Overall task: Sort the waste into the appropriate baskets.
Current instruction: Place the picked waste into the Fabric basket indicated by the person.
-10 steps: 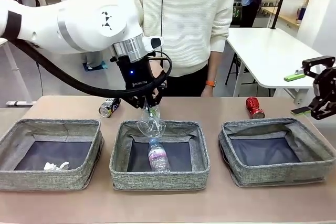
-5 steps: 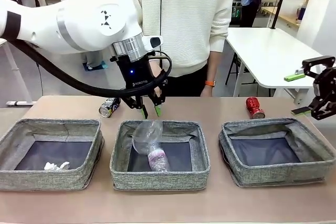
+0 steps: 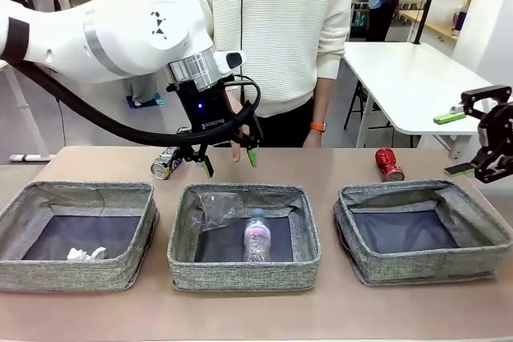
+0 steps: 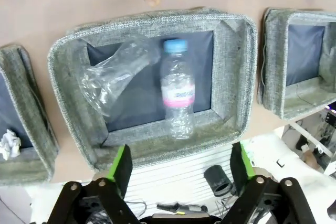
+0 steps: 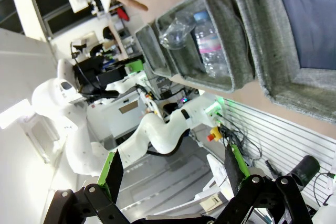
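Cans outstanding near the table's far edge: black-silver can [image 3: 166, 164] lies on its side just beside the spread, empty left gripper [image 3: 230, 162] hovering over the middle basket's [image 3: 240, 274] far rim, while red can [image 3: 389, 164] sits nearer the spread right gripper [image 3: 454, 143].

Three baskets, five pieces of waste, two grippers.
The grey baskets count three: left basket [image 3: 72, 275], middle basket [image 3: 240, 275], right basket [image 3: 433, 267]. Cans are two, a red can [image 3: 389, 164] and a black-silver can [image 3: 166, 165]; one plastic bottle [image 3: 256, 239], one plastic cup [image 3: 210, 210], one paper ball [image 3: 84, 254]; left gripper [image 3: 230, 162] and right gripper [image 3: 454, 143].
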Motion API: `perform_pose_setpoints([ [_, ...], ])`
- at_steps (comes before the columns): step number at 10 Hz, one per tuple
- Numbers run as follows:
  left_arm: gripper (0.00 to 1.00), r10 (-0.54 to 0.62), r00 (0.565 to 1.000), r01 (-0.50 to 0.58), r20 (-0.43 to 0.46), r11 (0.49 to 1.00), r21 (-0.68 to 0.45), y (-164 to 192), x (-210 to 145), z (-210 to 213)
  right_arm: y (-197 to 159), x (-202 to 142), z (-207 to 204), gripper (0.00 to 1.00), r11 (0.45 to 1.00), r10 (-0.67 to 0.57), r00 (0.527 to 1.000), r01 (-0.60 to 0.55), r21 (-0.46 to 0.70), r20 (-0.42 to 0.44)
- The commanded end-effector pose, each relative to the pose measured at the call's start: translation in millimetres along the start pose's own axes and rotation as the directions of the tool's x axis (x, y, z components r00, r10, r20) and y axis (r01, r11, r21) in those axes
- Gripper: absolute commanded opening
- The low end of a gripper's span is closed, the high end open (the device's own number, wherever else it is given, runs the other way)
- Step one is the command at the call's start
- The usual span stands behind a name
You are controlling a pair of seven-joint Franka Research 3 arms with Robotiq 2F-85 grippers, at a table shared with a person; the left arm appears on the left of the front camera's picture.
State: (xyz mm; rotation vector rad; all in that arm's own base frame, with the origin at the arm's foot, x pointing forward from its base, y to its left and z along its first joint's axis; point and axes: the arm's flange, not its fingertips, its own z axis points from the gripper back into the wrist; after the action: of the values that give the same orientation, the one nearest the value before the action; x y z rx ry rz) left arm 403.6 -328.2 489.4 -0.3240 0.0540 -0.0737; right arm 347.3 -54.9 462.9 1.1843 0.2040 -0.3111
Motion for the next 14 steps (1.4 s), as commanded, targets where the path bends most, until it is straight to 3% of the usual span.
perform_pose_setpoints([
  [1,1.00,-0.019,1.000,0.018,-0.022,0.999,-0.043,3.8,-0.1,5.5,3.4,-1.2,1.6,1.00,1.000,-0.013,1.000,0.013,-0.004,-0.008],
  [3,1.00,-0.071,0.996,0.065,-0.059,0.993,-0.104,4.7,1.9,6.5,3.4,-1.2,1.6,1.00,1.000,-0.013,1.000,0.013,-0.004,-0.008],
  [4,1.00,-0.180,0.977,0.151,-0.112,0.961,-0.231,11.3,4.1,13.2,3.4,-1.2,1.6,1.00,1.000,-0.013,1.000,0.013,-0.004,-0.008],
  [5,1.00,-0.290,0.948,0.222,-0.132,0.898,-0.379,27.6,8.1,27.0,3.4,-1.2,1.6,1.00,1.000,-0.013,1.000,0.013,-0.004,-0.008],
  [7,1.00,-0.378,0.924,0.263,-0.062,0.745,-0.612,86.9,13.1,60.6,3.4,-1.2,1.6,1.00,1.000,-0.013,1.000,0.013,-0.004,-0.008],
  [10,1.00,-0.204,0.978,0.171,0.045,0.659,-0.733,211.7,5.8,74.2,3.4,-1.2,1.6,1.00,1.000,-0.013,1.000,0.013,-0.004,-0.008],
  [12,1.00,0.014,0.999,0.014,0.030,0.636,-0.772,301.8,-10.2,73.8,3.4,-1.2,1.6,1.00,1.000,-0.013,1.000,0.013,-0.004,-0.008],
  [13,1.00,-0.018,0.995,0.089,0.095,0.544,-0.834,343.6,-27.5,73.4,3.4,-1.2,1.6,1.00,1.000,-0.013,1.000,0.013,-0.004,-0.008],
  [14,1.00,0.031,0.991,0.095,0.128,0.506,-0.857,368.5,-41.7,70.3,3.4,-1.2,1.6,1.00,1.000,-0.013,1.000,0.013,-0.004,-0.008],
])
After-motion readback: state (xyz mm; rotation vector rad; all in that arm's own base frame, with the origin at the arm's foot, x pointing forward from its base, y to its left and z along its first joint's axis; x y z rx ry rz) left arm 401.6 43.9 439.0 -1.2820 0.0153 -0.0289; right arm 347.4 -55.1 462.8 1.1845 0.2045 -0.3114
